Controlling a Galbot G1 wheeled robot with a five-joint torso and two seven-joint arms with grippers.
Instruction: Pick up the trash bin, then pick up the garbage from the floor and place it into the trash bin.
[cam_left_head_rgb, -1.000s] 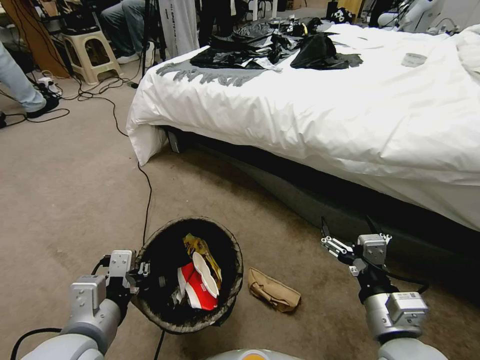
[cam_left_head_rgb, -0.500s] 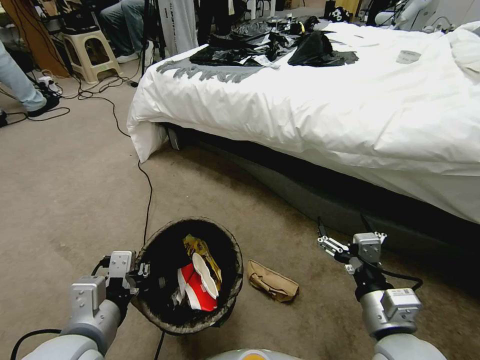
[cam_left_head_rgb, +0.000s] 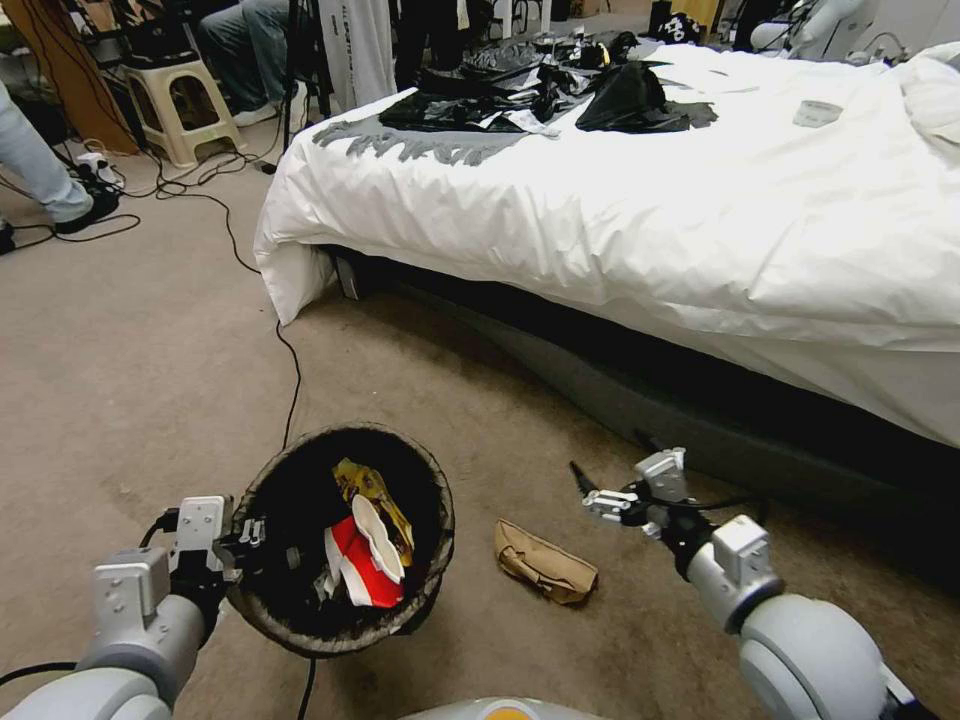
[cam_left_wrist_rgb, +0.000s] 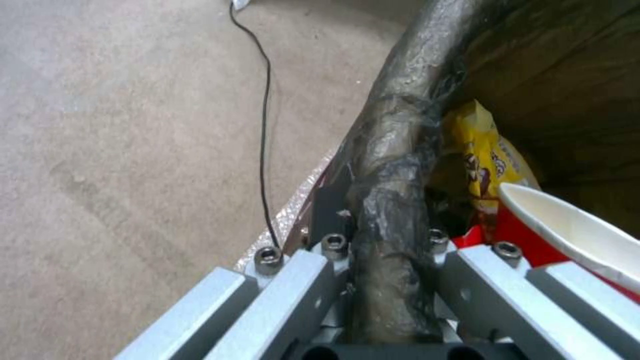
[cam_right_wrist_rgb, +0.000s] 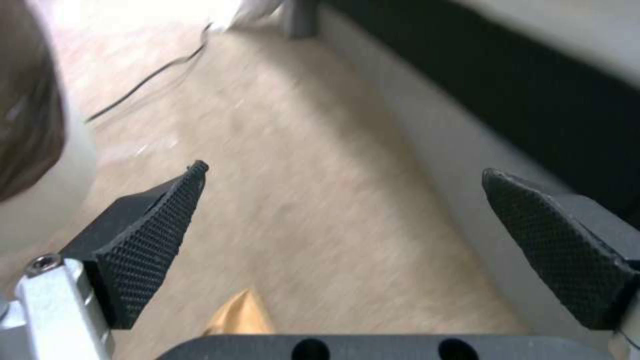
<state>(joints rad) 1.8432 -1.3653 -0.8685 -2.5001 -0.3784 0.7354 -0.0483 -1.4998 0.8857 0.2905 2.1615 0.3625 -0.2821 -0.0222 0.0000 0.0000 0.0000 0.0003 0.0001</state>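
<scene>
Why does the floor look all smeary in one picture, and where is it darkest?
In the right wrist view the carpet is streaked with blur behind the open right gripper. In the head view the darkest shadow lies under the bed. In the left wrist view the trash bin rim, clamped in the left gripper, looks sharp and shiny.

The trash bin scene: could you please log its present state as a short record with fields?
trash bin: held off the carpet at the robot's left, dark liner over its rim
left end effector: shut on the bin's rim, one finger inside, one outside
bin contents: red-white wrapper, yellow wrapper
garbage on floor: tan crumpled piece on the carpet between bin and bed
right end effector: open, empty, hovering above the carpet just beyond the tan piece
bed: white duvet, behind the work area
cable: black, running across the carpet toward the bin
</scene>
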